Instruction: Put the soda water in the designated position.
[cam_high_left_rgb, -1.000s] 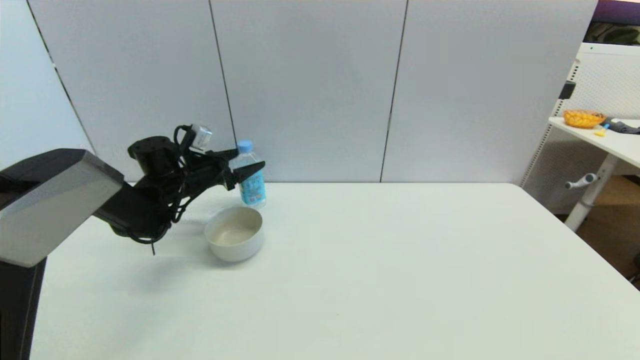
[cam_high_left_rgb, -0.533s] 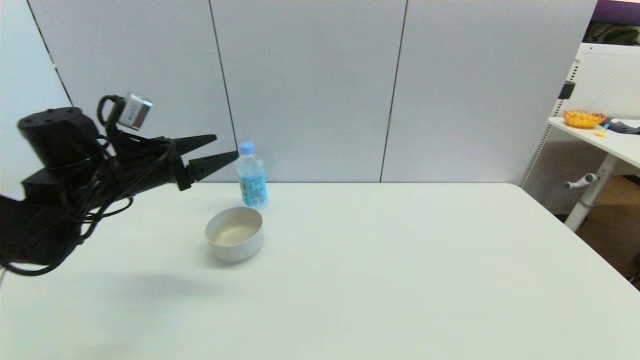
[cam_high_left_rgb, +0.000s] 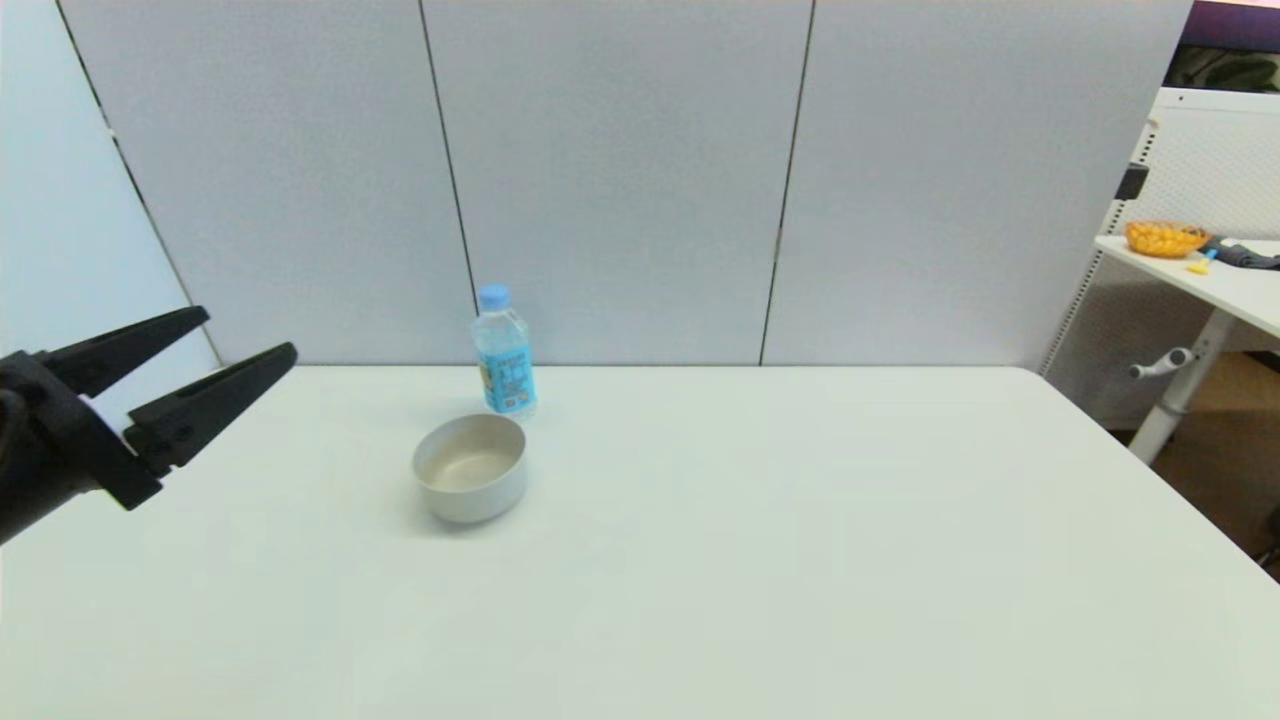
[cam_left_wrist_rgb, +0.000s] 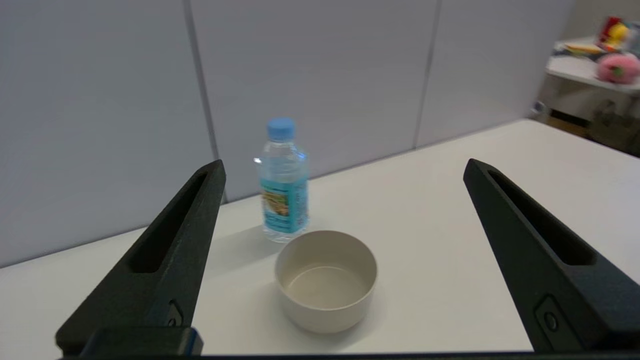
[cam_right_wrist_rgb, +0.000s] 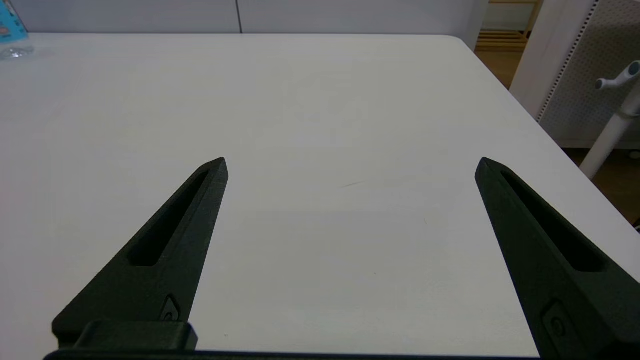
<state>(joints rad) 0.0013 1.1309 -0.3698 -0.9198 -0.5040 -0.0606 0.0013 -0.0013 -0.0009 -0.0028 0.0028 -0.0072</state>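
Blue-capped bottle (cam_high_left_rgb: 503, 352) stands upright behind the bowl (cam_high_left_rgb: 469, 481), frame centre-left — we have pulled our left gripper (cam_high_left_rgb: 246, 340) to the left edge, fingers spread, empty — placement looks done.

Head high, wrists low, shared table (cam_high_left_rgb: 760, 560)

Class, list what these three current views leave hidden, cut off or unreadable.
- Soda water: label print too small in the head and left wrist views; in the right wrist view the edge cuts off all but its base.
- Left claw: open; its arm leaves the head view's edge.
- Right claw: open; absent from the head view.
- Bowl: far outer wall hidden.
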